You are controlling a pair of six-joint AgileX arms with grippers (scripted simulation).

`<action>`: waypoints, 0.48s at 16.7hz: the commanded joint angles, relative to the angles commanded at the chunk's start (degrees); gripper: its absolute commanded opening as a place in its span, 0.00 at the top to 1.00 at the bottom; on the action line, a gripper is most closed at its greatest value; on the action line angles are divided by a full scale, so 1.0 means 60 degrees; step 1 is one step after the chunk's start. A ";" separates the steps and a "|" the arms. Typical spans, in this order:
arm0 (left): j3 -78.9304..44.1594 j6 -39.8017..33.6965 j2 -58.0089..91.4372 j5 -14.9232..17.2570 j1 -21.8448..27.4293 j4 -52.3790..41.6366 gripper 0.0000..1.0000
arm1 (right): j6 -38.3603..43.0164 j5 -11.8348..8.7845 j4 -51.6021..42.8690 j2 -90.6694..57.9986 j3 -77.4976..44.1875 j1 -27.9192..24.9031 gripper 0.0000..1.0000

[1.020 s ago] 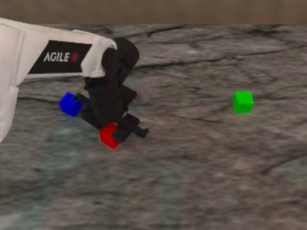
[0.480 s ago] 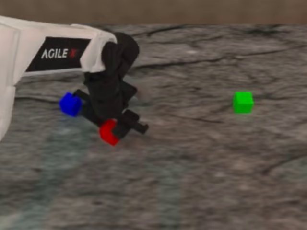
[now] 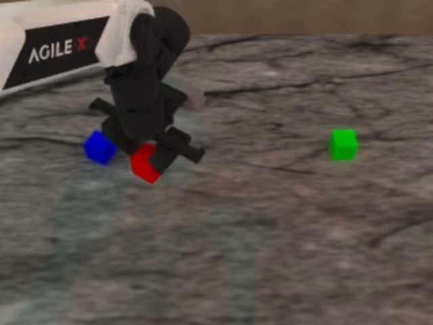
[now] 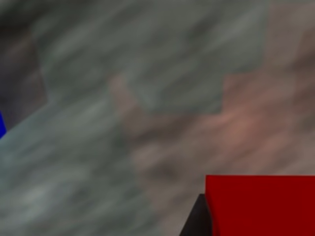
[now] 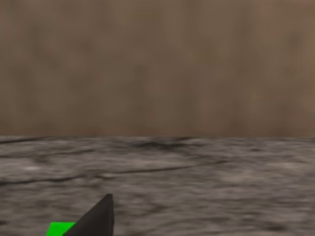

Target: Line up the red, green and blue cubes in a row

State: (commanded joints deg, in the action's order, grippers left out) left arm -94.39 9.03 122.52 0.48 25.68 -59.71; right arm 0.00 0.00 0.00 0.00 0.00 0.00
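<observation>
My left gripper [image 3: 151, 160] is shut on the red cube [image 3: 143, 164], holding it just right of the blue cube [image 3: 99, 147] at the table's left. In the left wrist view the red cube [image 4: 261, 205] fills the corner beside a dark finger [image 4: 198, 221], and a sliver of the blue cube [image 4: 1, 127] shows at the edge. The green cube [image 3: 343, 144] sits alone at the right. My right arm is outside the top view. Its wrist view shows a dark part of the right gripper [image 5: 100, 217] over the green cube [image 5: 60, 229].
The grey stone-patterned tabletop [image 3: 270, 244] spreads between the cubes. A brown wall [image 5: 157, 64] runs along the table's far edge [image 3: 291, 34].
My left arm has carried the red cube toward the far side and slightly left, bringing it close beside the blue cube. The blue and green cubes have not moved.
</observation>
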 joint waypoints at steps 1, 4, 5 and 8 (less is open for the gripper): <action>0.0000 0.0000 0.0000 0.0000 0.0000 0.0000 1.00 | 0.0000 0.0000 0.0000 0.0000 0.0000 0.0000 0.00; 0.0073 -0.0118 -0.0008 -0.0010 0.0109 0.0026 1.00 | 0.0000 0.0000 0.0000 0.0000 0.0000 0.0000 0.00; 0.0158 -0.0336 -0.0080 -0.0019 0.0192 0.0030 1.00 | 0.0000 0.0000 0.0000 0.0000 0.0000 0.0000 0.00; 0.0679 -0.1567 -0.0533 -0.0071 0.0573 0.0079 1.00 | 0.0000 0.0000 0.0000 0.0000 0.0000 0.0000 0.00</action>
State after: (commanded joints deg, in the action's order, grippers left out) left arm -90.32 -0.37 119.33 0.06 29.12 -59.24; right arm 0.00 0.00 0.00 0.00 0.00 0.00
